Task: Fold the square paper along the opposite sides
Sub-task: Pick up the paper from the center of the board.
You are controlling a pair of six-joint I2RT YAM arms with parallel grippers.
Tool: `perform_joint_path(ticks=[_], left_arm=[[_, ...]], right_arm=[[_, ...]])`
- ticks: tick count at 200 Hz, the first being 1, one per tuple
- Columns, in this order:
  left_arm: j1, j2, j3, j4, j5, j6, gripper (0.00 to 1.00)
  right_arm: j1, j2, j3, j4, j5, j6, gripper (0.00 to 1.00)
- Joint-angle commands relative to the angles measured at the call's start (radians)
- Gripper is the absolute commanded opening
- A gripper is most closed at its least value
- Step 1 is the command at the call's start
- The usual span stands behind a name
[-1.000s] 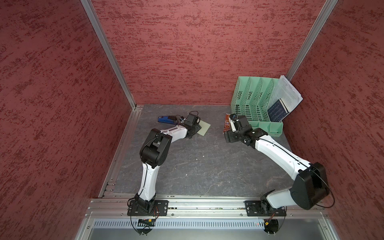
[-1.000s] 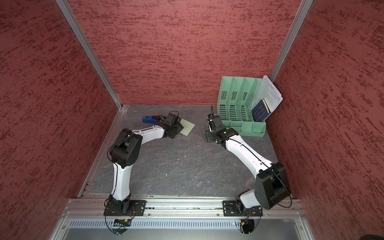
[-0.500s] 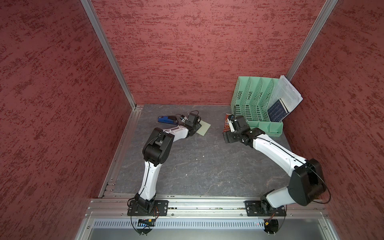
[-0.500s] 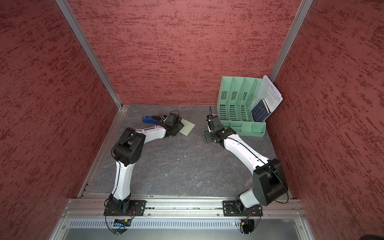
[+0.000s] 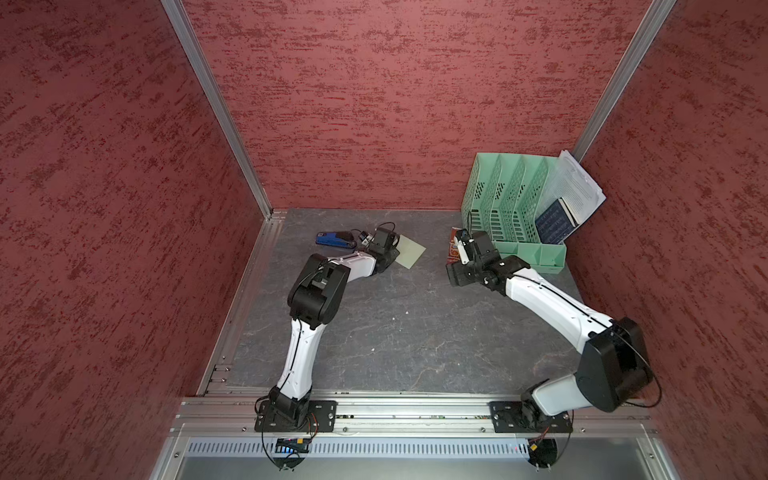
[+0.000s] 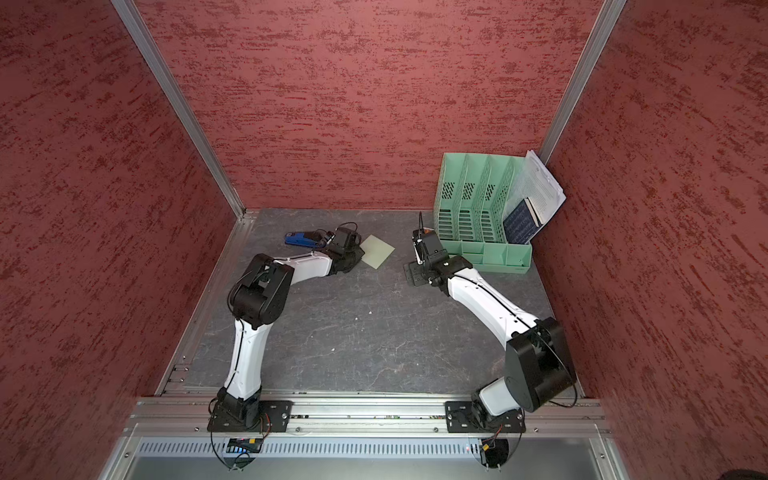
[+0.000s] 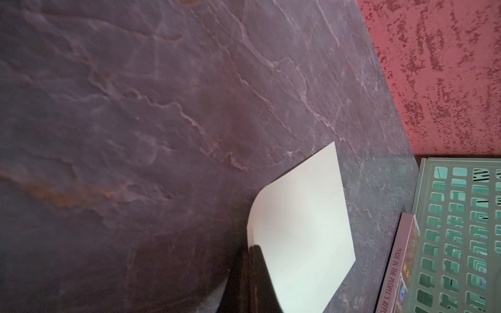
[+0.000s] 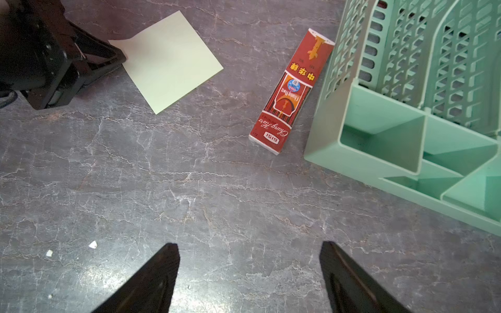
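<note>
nearest, along the metal rail point(image 5: 415, 409): both arm bases, mounted side by side. beyond, bare grey marbled table point(image 5: 395, 332), dotted with a few white specks point(image 8: 92, 244).

further in, on the right: right gripper point(image 8: 249, 245) hanging well above the table, jaws spread wide, nothing between them. just past it, a red pencil box point(image 8: 291, 93) lying flat, just beside the green organiser point(image 5: 530, 253).

at about the same depth, on the left: left gripper point(image 8: 120, 58) down low at the table, jaws pressed together, pinching one corner of the square paper point(image 8: 168, 62). in the left wrist view, that edge of the sheet point(image 7: 303, 235) curled up off the surface at the fingertips point(image 7: 254, 248). the rest flat on the table, unfolded, turned like a diamond in both top views point(image 5: 409, 252) point(image 6: 377, 252). lying between the two grippers, near the back, well apart from the pencil box.

just behind the left wrist: a blue stapler point(image 5: 332, 240), apart from the paper.

farthest, in the back right corner: the organiser standing upright, with white printed sheets point(image 5: 575, 189) and a dark blue booklet point(image 5: 555, 226) leaning at its right end. behind everything, red textured walls point(image 5: 395, 104).
</note>
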Motion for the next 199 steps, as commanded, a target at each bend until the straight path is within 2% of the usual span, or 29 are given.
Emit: perform_joint_path(ticks=[1, 19, 45, 60, 85, 110, 143, 171, 199], left_arm=[[0.003, 0.045, -0.031, -0.089, 0.005, 0.047, 0.00], [0.004, 0.003, -0.033, -0.086, 0.007, 0.125, 0.00], [0.014, -0.115, -0.026, -0.072, 0.054, 0.384, 0.00], [0.020, -0.199, 0.006, -0.112, 0.107, 0.564, 0.00], [0.016, -0.326, 0.086, -0.236, 0.239, 0.853, 0.00], [0.014, -0.438, 0.153, -0.375, 0.424, 1.050, 0.00], [0.013, -0.579, 0.194, -0.524, 0.637, 1.194, 0.00], [0.014, -0.684, 0.213, -0.620, 0.754, 1.242, 0.00], [0.019, -0.795, 0.175, -0.625, 0.837, 1.263, 0.00]], right_arm=[[0.005, -0.006, 0.005, 0.017, -0.001, -0.001, 0.87], [0.005, -0.029, -0.009, 0.029, 0.001, -0.004, 0.87], [-0.001, -0.114, -0.013, 0.024, -0.047, -0.044, 0.89], [-0.017, -0.158, -0.019, 0.037, -0.149, -0.058, 0.89], [-0.048, -0.229, -0.057, 0.111, -0.386, -0.081, 0.90], [-0.058, -0.289, -0.088, 0.166, -0.586, -0.133, 0.90], [-0.061, -0.382, -0.114, 0.266, -0.731, -0.155, 0.92], [-0.068, -0.435, -0.118, 0.343, -0.824, -0.164, 0.93], [-0.080, -0.479, -0.140, 0.410, -0.917, -0.161, 0.93]])
